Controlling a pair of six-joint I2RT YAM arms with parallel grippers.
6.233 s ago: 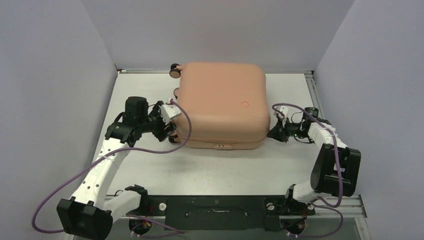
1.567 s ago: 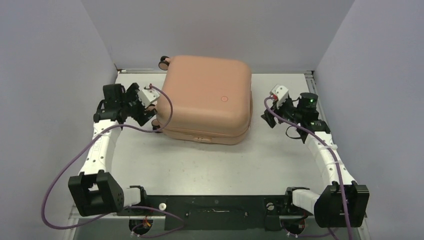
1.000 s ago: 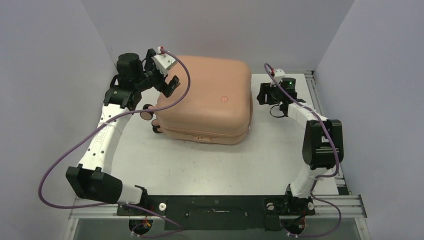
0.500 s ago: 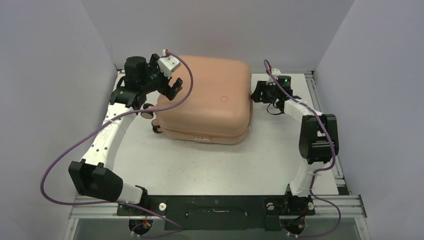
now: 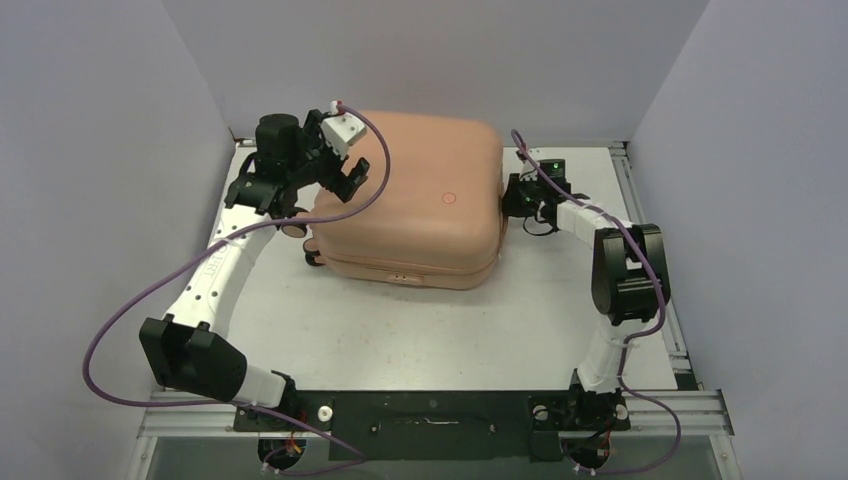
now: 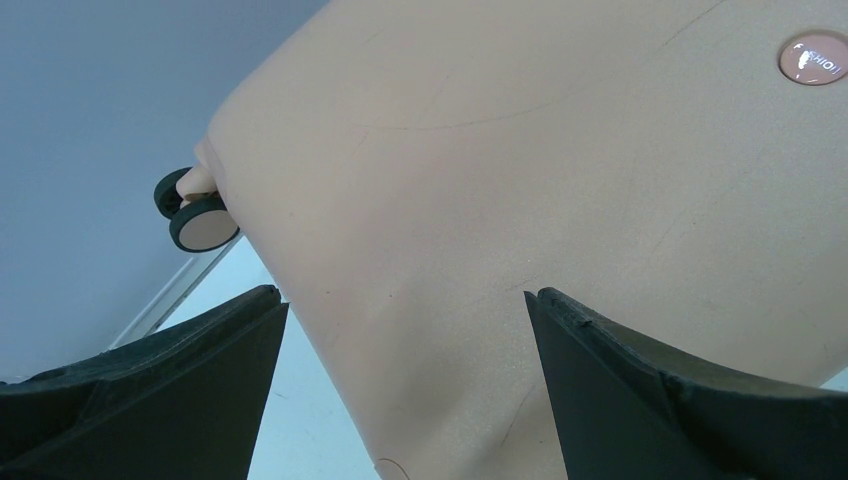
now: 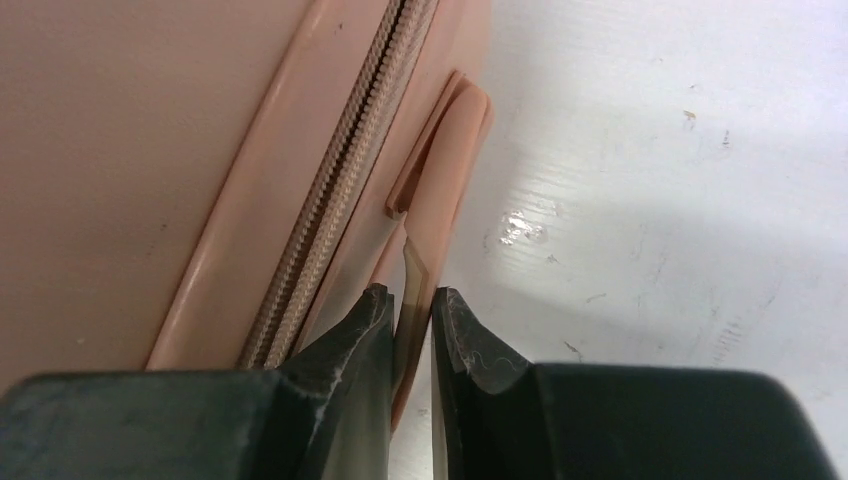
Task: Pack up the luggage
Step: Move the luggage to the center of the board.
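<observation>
- The luggage (image 5: 415, 200) lies shut and flat toward 12 o'clock on the table (image 5: 420, 330), with its caster wheels (image 5: 293, 225) on its 9 o'clock side.
- I judge the shell stiff, smooth and rounded. It is too broad for my jaws and likely to slip, and it looks bulky rather than fragile.
- The zipper (image 7: 350, 170) seam and the side handle (image 7: 440, 170) look like the real holds.
- My right gripper (image 7: 410, 330), at the case's 3 o'clock side, is pinched on the side handle's thin edge.
- My left gripper (image 5: 343, 180) hovers spread wide over the 10 o'clock corner, holding nothing.
</observation>
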